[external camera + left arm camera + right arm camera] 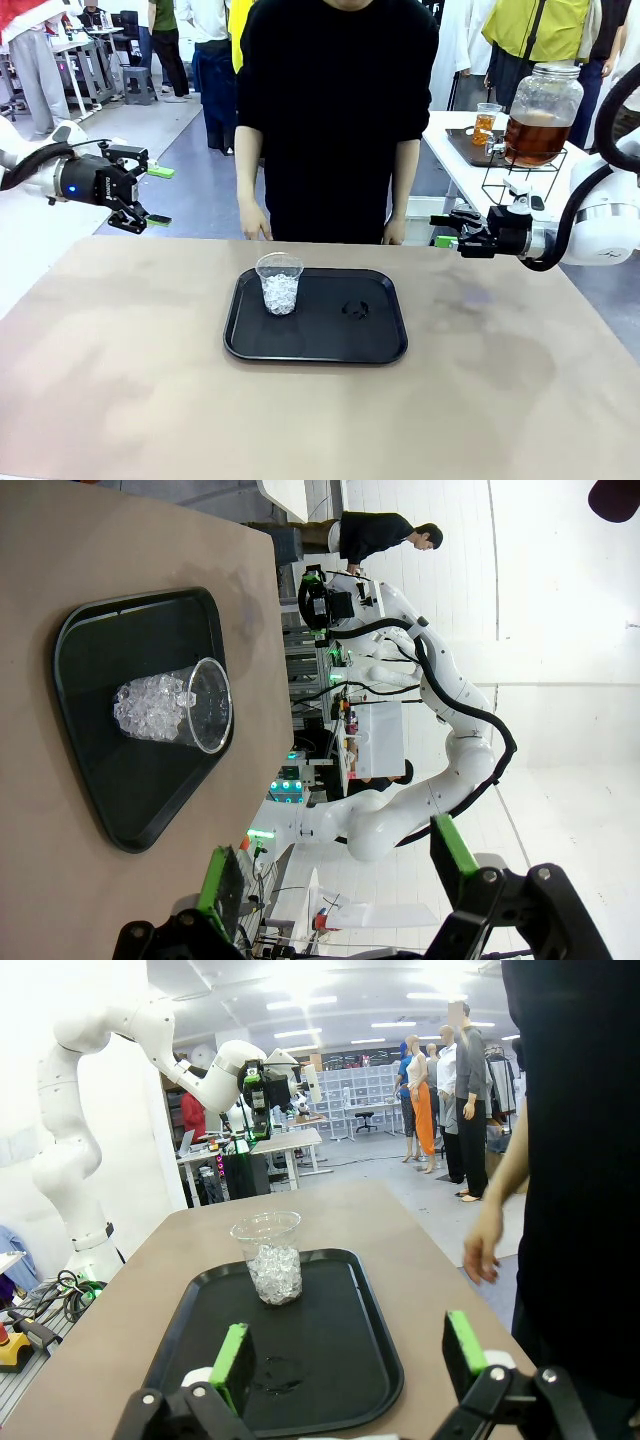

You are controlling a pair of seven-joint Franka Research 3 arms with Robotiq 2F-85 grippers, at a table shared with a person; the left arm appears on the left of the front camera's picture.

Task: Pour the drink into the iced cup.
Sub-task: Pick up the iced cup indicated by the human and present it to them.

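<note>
Cup of ice upright on tray, mouth up | left claw wide open | right claw wide open

A: Front view: is any text, label, brand, number or sign legible?
B: None can be read at this size.
A: Left wrist view and right wrist view: is the result the same?
B: Yes. No lettering can be made out in either, and anything in the far background is too small or too blurred to tell.
</note>
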